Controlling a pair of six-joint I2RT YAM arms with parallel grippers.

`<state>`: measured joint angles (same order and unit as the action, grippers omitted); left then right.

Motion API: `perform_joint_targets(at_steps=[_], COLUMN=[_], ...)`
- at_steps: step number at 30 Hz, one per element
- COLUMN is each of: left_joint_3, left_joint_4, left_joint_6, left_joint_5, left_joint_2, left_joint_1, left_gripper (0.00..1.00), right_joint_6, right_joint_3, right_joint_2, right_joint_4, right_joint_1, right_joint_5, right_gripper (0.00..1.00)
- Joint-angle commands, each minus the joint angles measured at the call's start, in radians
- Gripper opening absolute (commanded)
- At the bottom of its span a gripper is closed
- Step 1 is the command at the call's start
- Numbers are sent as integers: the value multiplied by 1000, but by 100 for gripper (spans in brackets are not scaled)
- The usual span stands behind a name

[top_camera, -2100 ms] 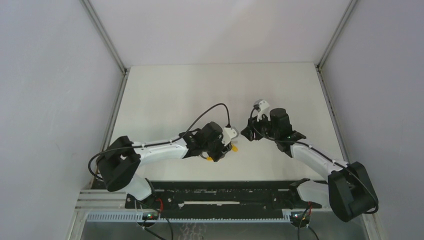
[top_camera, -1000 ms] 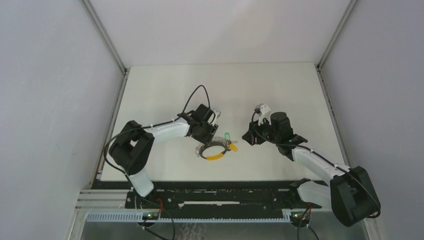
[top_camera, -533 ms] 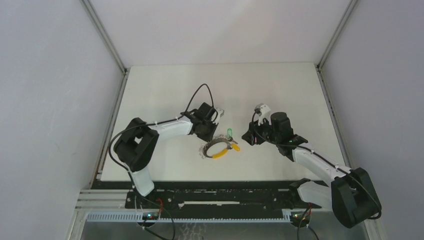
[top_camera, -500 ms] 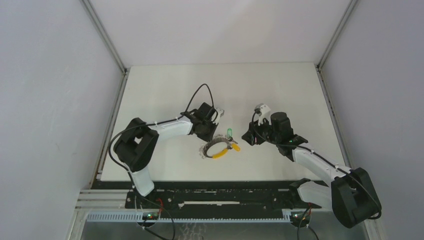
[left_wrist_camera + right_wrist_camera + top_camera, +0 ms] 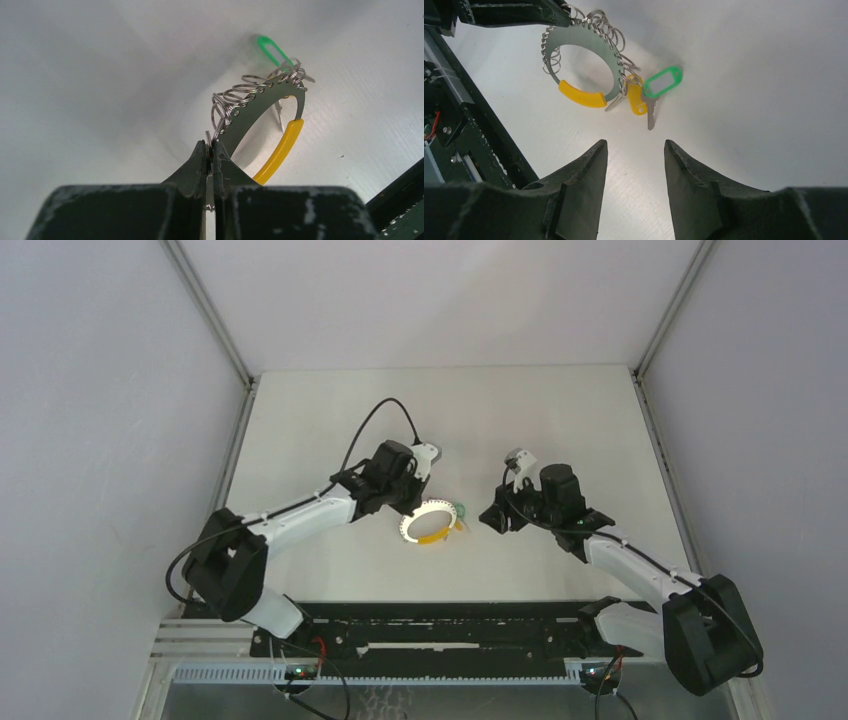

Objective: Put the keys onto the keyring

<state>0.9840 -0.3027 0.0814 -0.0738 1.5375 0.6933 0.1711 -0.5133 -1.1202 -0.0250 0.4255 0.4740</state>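
Left wrist view: nearest, the left gripper (image 5: 210, 151) is pinched tight on the wire-looped rim of the flat grey metal keyring (image 5: 247, 114), which has a yellow segment and reaches away over the white table (image 5: 100, 75). At its far rim sit the green-headed key (image 5: 663, 81) and the yellow-headed key (image 5: 638, 100). The right gripper (image 5: 635, 145) hovers near them, fingers parted and empty.

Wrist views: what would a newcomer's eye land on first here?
The left gripper is pinched shut on the rim of the grey keyring, which is fringed with small wire loops and carries a yellow sleeve. At the ring's far side the green-headed key and yellow-headed key bunch together, with the right gripper open and empty just short of them.
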Motion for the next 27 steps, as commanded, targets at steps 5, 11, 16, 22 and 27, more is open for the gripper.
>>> perform_joint_targets(at_steps=[5,11,16,22,27], left_joint_3=[-38,-35,3,94,119], left_joint_4=[92,85,9,-94,-130], left_joint_6=[-259,-404,-456,-423,-336], left_joint_5=[60,55,103,158,167], left_joint_2=[-160,-292,-368,-421,-453], left_joint_1=[5,30,62,79,81], left_gripper=[0,0,0,0,0], right_joint_6=[-37,-136,-199,-266,-345], right_joint_3=[-69,-66,-48,-41,-37], right_joint_2=[-7,46,98,185,228], right_joint_4=[-105,-161,-229,-277,-276], right_joint_1=[1,13,15,50,151], right_joint_5=[76,162,196,220,123], right_gripper=[47,47,46,43,42])
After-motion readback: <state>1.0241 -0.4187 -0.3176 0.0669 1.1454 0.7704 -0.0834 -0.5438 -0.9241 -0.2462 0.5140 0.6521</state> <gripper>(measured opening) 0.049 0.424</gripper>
